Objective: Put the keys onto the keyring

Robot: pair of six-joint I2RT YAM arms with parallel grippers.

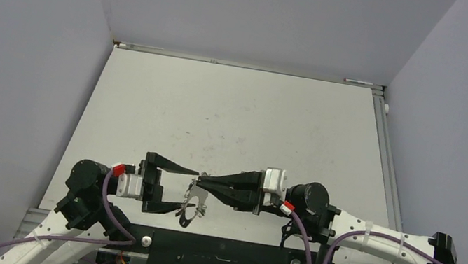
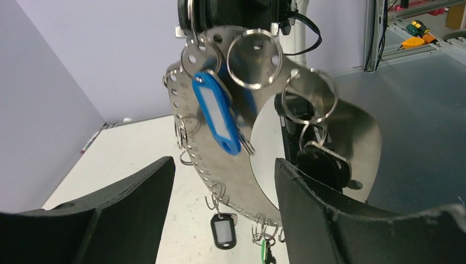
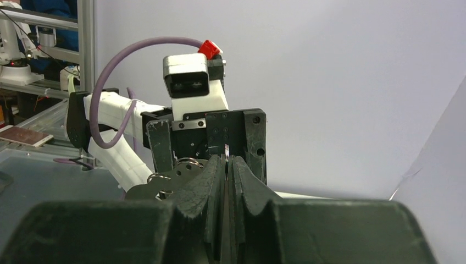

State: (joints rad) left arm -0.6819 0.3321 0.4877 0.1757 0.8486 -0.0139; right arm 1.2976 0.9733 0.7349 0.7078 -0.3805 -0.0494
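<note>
My right gripper [image 1: 204,178] is pinched shut on the keyring [image 2: 351,132], dangling it mid-air. My left gripper [image 2: 222,187] sits open, one jaw either side of it. If I close now, I reckon the loose blue key [image 2: 216,113] swings and I grab the wrong bit.

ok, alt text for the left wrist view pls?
A crescent-shaped, perforated metal keyring plate hangs close to the camera, strung with split rings and a blue tag; a black tag and a green tag dangle from its lower edge. The left gripper stands open, its black fingers flanking the plate's lower part.
</note>
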